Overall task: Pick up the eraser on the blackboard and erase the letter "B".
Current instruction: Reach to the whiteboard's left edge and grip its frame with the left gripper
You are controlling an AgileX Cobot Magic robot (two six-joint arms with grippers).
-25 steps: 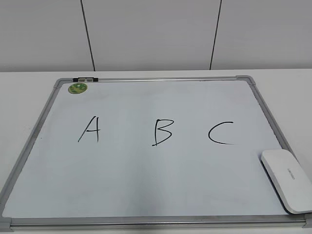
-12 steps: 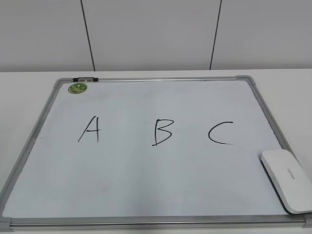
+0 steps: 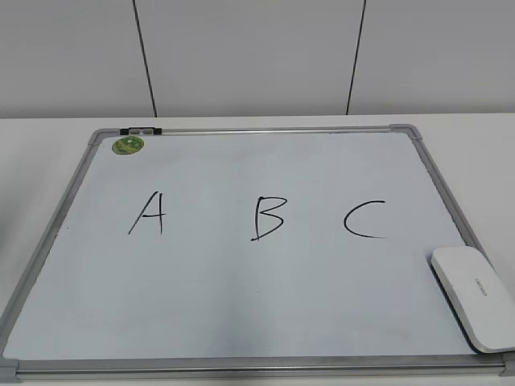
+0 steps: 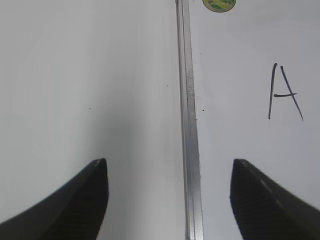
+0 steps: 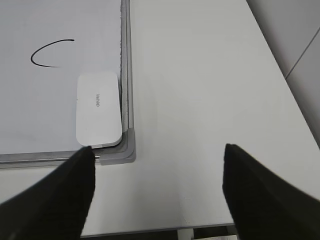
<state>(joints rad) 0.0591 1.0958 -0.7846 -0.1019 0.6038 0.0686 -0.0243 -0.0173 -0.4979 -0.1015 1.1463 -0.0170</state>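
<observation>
Right wrist view: the eraser (image 5: pixel 98 109) lies at centre left in the whiteboard (image 5: pixel 125 75) corner; right gripper (image 5: pixel 159 187) gapes empty. Best centre over it, then descend, squeezing its long sides.

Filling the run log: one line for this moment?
eraser: untouched, board's near-right corner | letter "B": intact | left gripper: open | right gripper: open

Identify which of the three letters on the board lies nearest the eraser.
The C, the rightmost letter. The eraser sits in the whiteboard's near right corner, just below it; the letter "B" and the A lie further left.
</observation>
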